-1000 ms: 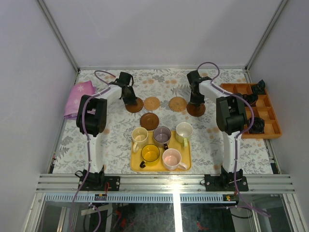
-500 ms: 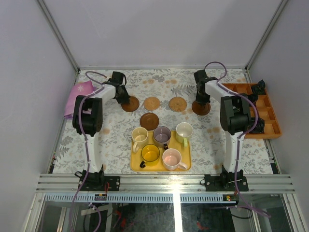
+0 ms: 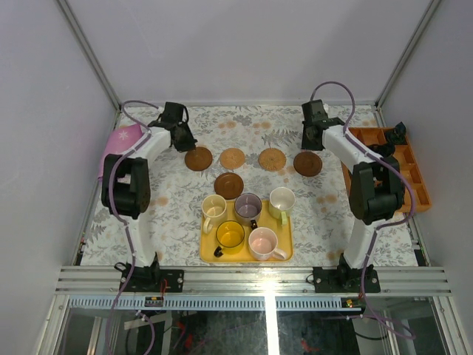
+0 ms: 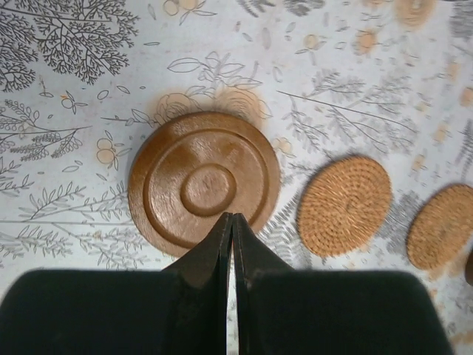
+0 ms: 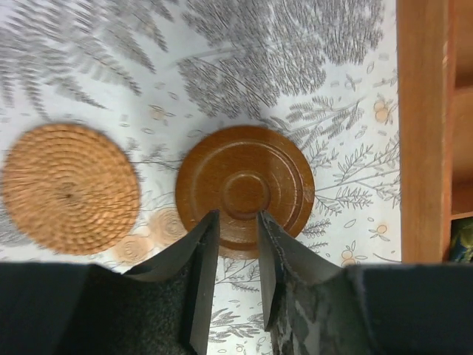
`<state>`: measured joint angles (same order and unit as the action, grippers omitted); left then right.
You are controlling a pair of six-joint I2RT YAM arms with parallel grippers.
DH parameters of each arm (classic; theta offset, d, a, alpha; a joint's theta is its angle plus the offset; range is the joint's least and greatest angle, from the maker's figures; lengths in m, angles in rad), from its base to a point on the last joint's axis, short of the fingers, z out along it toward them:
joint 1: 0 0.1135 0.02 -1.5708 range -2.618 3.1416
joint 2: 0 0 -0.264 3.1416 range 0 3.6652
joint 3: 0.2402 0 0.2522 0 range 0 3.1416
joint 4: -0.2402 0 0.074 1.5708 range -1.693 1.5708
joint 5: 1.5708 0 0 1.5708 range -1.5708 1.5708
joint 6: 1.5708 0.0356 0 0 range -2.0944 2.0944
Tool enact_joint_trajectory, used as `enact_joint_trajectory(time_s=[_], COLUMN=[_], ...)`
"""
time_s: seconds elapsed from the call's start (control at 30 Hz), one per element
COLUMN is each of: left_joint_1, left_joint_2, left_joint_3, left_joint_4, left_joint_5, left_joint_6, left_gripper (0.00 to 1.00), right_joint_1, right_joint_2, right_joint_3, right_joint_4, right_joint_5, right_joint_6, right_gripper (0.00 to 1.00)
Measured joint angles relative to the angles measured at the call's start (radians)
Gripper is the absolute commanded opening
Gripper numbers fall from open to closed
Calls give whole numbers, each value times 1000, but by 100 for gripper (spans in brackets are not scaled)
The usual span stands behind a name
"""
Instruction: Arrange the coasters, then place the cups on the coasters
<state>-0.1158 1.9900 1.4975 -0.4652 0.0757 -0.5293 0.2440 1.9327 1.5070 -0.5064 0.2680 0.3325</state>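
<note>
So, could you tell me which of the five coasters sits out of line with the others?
The dark brown coaster nearest the yellow tray: it lies alone, while the other four form a row farther back.

place: looking like a robot lab test cell, not a home
walls: plain white panels are boxing the table in on three sides
frame: aluminium rail is carrying left arm and right arm, bolted side by side
wiring: purple cables are looping off both arms
props: cups and coasters are sitting staged on a floral tablecloth
</note>
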Motion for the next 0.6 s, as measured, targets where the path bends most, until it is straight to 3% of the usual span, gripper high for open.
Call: enact_joint_trajectory(time_s=[0.27, 0.43, 0.6], left_joint_1=[-34, -121, -221], left_joint_2=[-157, -177, -173], left_joint_3=[-100, -201, -236], left_joint_4=[19, 17, 5], left_joint_5=[78, 147, 207], left_joint_6=[103, 174, 232], left_gripper=[0, 0, 0], right_joint_1=[38, 39, 41], right_joint_2=[-127, -127, -125], right_joint_3=[-43, -65, -71], right_joint_4=[104, 109, 110], right_joint_5=[-29, -70, -131], right_joint_6=[-19, -14, -4], right_gripper=[32, 9, 5])
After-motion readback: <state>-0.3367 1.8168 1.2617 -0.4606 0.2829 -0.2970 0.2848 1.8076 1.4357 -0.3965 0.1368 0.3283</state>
